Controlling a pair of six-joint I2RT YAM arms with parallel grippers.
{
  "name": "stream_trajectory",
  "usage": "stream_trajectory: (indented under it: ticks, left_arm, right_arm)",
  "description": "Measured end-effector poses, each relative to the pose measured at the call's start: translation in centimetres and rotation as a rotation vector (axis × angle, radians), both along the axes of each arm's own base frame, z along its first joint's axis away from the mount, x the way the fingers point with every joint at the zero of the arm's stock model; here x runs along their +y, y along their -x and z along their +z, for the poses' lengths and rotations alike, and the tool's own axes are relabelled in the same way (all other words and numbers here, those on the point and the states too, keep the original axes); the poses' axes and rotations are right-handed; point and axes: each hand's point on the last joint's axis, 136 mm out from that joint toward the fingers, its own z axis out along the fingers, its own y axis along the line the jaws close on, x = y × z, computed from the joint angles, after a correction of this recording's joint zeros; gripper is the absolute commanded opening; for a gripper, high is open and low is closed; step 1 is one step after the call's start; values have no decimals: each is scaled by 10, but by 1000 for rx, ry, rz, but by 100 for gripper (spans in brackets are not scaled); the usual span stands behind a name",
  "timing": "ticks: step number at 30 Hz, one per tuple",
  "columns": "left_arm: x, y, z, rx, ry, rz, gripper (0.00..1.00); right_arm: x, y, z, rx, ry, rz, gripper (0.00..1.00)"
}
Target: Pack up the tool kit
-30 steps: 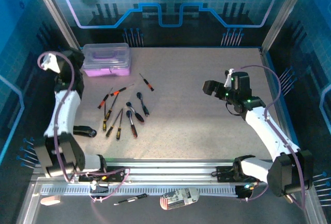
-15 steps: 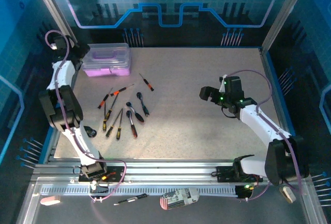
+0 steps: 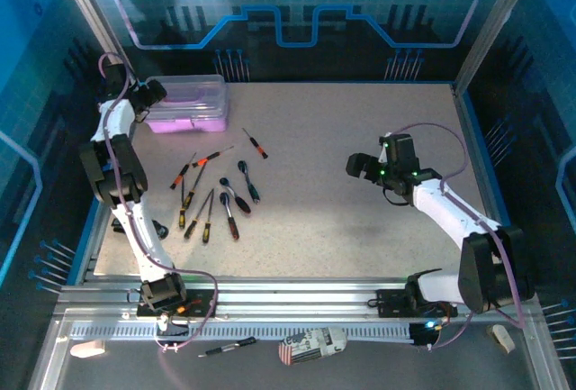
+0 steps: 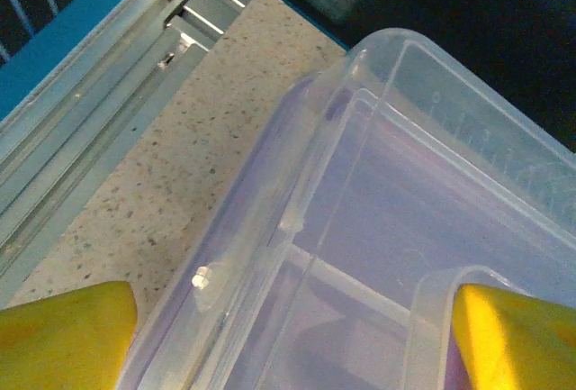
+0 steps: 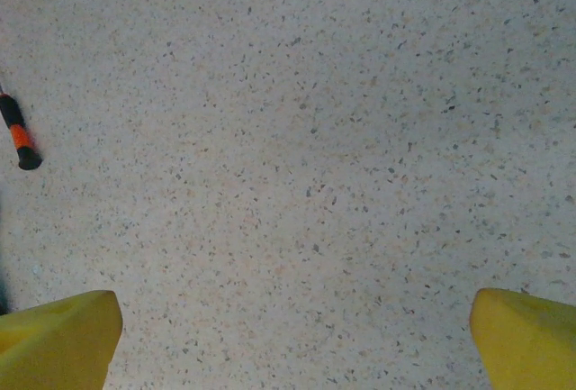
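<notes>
Tool kit (image 3: 184, 104) stands closed at the table's (image 3: 360, 255) 10 o'clock corner. The left fingers (image 4: 63, 336) are spread wide astride its left end. Screwdrivers (image 3: 211, 196) lie loose at 9 o'clock. The right fingers (image 5: 54, 340) hang released over bare table at 3 o'clock.

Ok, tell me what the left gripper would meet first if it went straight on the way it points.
The clear lid of the tool kit, near its corner: the left gripper, open, straddles that edge. It looks close, though depth is unclear.

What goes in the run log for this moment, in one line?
left jaws: open over tool kit | right jaws: open above table | screwdrivers: loose on table
</notes>
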Motion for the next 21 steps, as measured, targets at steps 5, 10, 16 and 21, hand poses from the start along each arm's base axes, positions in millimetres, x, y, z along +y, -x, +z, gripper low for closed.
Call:
stream_trajectory:
  ticks: [5,10,16,21]
  left_arm:
    - [-12,-1,1,-15,71,-36,75]
    - [-34,-8,2,-30,154,-34,74]
    - [-105,-27,1,-42,227,-86,74]
    - [-184,-39,2,-52,270,-179,73]
  right_arm:
    - [-1,-5,9,-14,9,-9,100]
    - [-1,-7,19,-35,21,-17,100]
    - [-7,2,44,-97,25,-33,100]
    - [-14,11,54,-129,38,-47,100]
